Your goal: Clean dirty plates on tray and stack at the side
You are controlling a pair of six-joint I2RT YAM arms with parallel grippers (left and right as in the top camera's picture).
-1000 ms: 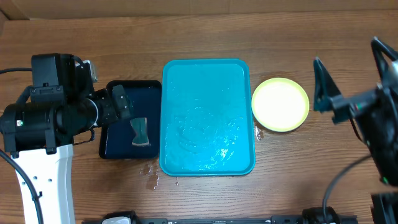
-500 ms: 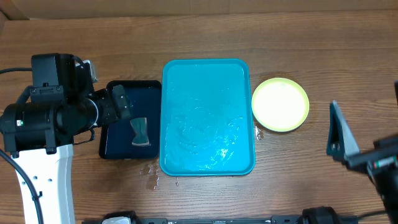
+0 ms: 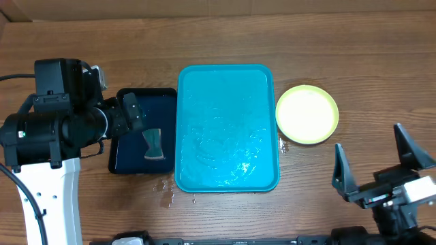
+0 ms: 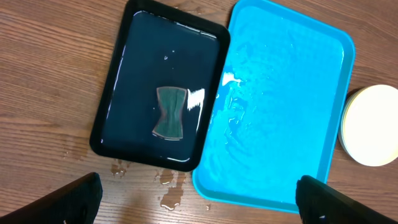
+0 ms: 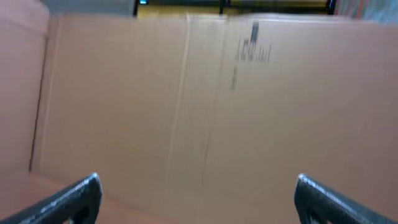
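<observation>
The turquoise tray (image 3: 228, 75) lies mid-table, wet, with no plate on it; it also shows in the left wrist view (image 4: 329, 50). A pale yellow-green plate (image 3: 306, 113) sits on the wood just right of the tray, and its left edge in the left wrist view (image 4: 372, 124) looks layered like a stack. No cyan plate shows plainly. My left gripper (image 3: 131, 112) is open and empty above the black tray; its midpoint in the left wrist view (image 4: 199, 205) is over wet wood. My right gripper (image 3: 375, 165) is open and empty at the front right, apart from the plate.
A black tray (image 3: 126, 160) holding water and a grey-green sponge (image 3: 154, 144) lies left of the turquoise tray, also in the left wrist view (image 4: 124, 62). Water drops (image 3: 167, 192) lie on the wood by the front left corner. A cardboard wall (image 5: 199, 93) fills the right wrist view.
My right arm has pulled back from beside the plate to the front right corner of the table, gripper still open. The left arm, trays and plate have not moved.
</observation>
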